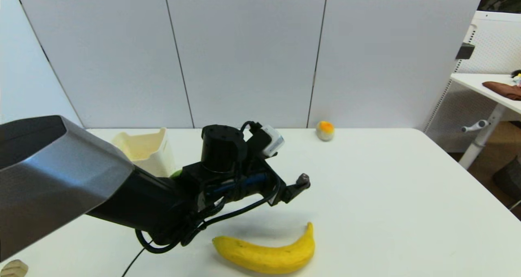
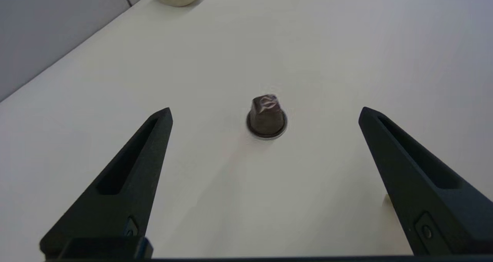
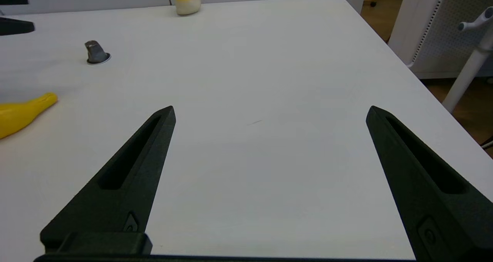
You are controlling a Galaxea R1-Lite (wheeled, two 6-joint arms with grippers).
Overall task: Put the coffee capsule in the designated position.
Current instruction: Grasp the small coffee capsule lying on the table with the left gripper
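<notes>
Lining up my left pincer (image 2: 265, 113) on the coffee capsule (image 2: 267, 117); fingers spread wide, nothing held. Capsule sits rim-down, narrow end up, on the worktop (image 2: 327, 54), dead ahead of the pincer and centred between the two tips with clear margin on both sides. I'd say that's the reason for the wide opening: the pod is tiny, so a generous gap tolerates small lateral error on the way in.

From the head camera the left arm reaches out across the worktop, and the capsule shows right at the fingertip end (image 1: 303, 180). I can't tell from there whether anything is touching it; the wrist view says apart.

Cream bin (image 1: 143, 150), the drop target, is back behind the pincer alongside the forearm, open side up, so the carry looks short. A bit of green lime (image 1: 176, 172) peeks out next to it, mostly hidden by the arm.

Banana (image 1: 268, 250) lies off to the side of the pincer, near but clear of the line. Orange-and-grey ball (image 1: 325, 130) is far ahead near the wall, irrelevant.

Right pincer (image 3: 269, 111) is parked off to the side, also wide, empty, well apart from the capsule.

Next, in my judgement: advance, drop lower, close on the cone's lower body above the rim; the taper could squirt it out if I pinch too high.
</notes>
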